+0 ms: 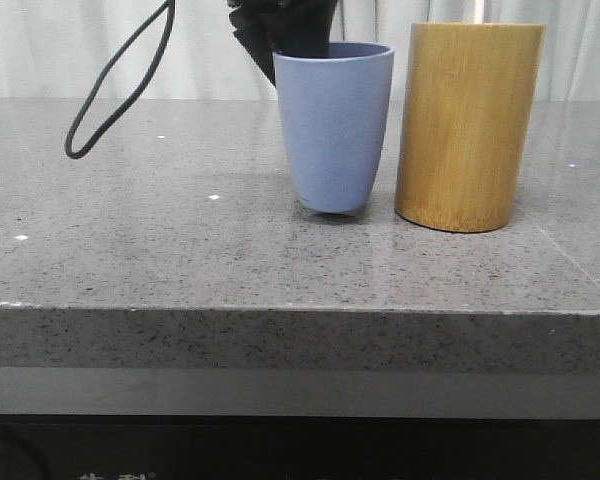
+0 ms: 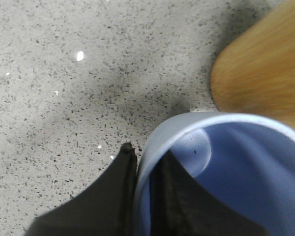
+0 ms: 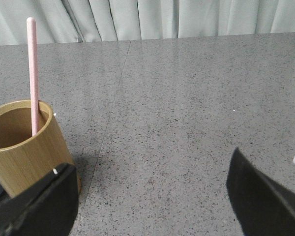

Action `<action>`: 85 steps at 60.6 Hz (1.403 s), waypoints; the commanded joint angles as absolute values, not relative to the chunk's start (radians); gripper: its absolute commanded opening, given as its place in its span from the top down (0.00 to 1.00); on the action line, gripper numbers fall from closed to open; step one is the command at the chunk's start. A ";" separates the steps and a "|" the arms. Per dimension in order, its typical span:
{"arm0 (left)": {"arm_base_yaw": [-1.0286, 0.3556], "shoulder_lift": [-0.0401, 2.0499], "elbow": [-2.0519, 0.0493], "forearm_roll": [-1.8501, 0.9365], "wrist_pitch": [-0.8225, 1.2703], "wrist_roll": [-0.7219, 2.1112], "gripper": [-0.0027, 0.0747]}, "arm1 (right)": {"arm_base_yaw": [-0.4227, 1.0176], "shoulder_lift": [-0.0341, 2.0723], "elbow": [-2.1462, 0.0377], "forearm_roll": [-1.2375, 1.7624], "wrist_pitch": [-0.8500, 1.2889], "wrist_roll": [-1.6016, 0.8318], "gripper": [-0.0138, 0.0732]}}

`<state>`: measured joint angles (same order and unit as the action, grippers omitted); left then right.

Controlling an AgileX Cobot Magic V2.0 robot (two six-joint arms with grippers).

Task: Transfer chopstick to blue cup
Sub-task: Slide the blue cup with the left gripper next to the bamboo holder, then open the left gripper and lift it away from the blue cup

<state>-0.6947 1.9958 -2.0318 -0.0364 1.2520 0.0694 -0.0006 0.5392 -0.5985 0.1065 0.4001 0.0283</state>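
A bamboo-brown cylinder cup (image 1: 469, 125) stands upright on the speckled grey stone countertop (image 1: 180, 250), toward the right side — tall, wide, with vertical grain and an open top. A thin black cable (image 1: 115, 85) hangs in a loop above the left part of the counter. Pale pleated curtains (image 3: 152, 18) close off the background — light grey-white folds.

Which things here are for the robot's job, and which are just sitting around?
For the job:
- chopstick, standing in the bamboo cup
- blue cup, its rim clamped between the fingers of the left gripper
- right gripper, open

Just there:
- bamboo cup
- black cable
- stone table
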 commanded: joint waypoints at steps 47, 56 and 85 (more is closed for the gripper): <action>-0.700 1.805 -2.074 -0.038 1.269 0.039 0.33 | -0.004 0.545 -0.633 0.111 0.331 0.025 0.12; -0.696 1.718 -2.062 0.089 1.269 0.039 0.35 | -0.004 0.545 -0.633 0.111 0.331 0.025 0.12; -0.411 1.475 -1.764 0.172 1.257 -0.053 0.99 | -0.004 0.545 -0.633 0.111 0.331 0.025 0.12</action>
